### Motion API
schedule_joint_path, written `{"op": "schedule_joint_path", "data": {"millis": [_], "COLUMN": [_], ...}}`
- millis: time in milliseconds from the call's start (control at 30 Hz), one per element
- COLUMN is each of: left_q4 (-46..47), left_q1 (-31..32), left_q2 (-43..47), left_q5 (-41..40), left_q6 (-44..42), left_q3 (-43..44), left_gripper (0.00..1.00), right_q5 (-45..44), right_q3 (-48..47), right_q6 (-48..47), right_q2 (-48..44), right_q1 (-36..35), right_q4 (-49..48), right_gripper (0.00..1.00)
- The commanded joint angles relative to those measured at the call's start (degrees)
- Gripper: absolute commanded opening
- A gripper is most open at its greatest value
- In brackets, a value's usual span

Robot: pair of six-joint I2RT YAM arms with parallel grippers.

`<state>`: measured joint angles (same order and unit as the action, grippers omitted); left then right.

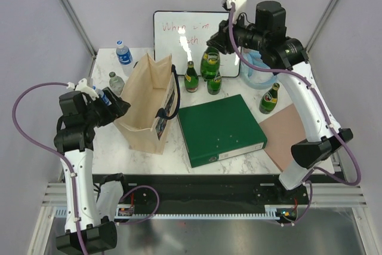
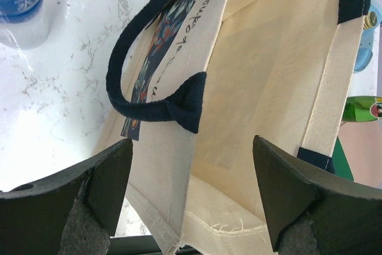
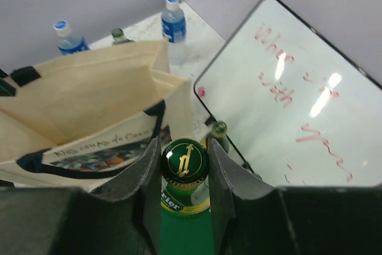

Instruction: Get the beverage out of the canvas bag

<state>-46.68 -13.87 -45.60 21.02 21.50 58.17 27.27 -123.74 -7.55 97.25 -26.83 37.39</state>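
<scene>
White marble surface (image 1: 104, 58), grey booth walls all round. The green bottle (image 1: 210, 64) is already out of the canvas bag (image 1: 146, 106). My right tool (image 3: 182, 143) is clenched on its neck just under the cap, holding it up in the air in front of the whiteboard (image 1: 179, 34). My left tool (image 2: 191, 141) is released, jaws wide either side of the bag's rim (not touching it, far as I can see).

What's left, I reckon, is setting it down upright, low and slow before letting go. Catch: two more bottles (image 1: 191, 77) stand right below, a third bottle (image 1: 270, 98) sits off to the side, and the green binder (image 1: 221, 128) eats the middle. I'd aim for a bare patch.
</scene>
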Motion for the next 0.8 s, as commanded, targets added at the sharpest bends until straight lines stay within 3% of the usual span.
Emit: {"op": "schedule_joint_path", "data": {"millis": [0,333,767], "left_q4": [1.2,3.2,6.3], "left_q1": [-0.3,-0.1,-0.1], "left_q2": [-1.1,-5.0,-9.1], "left_q5": [-0.9,-0.8,-0.1], "left_q6": [-5.1,-6.0,-4.9], "left_q3": [4.0,9.6,11.7], "left_gripper": [0.88,0.88,0.87], "right_q5": [2.0,-0.7,-1.7], "right_q3": [5.6,23.2,25.5], "right_q6": [0.3,-4.0,-5.1], "right_q2": [-7.2,-7.4,3.5], "right_q1": [7.0,16.5,17.6], "right_q4": [-7.3,-13.7,-26.3], "right_gripper": [0.0,0.0,0.0]}}
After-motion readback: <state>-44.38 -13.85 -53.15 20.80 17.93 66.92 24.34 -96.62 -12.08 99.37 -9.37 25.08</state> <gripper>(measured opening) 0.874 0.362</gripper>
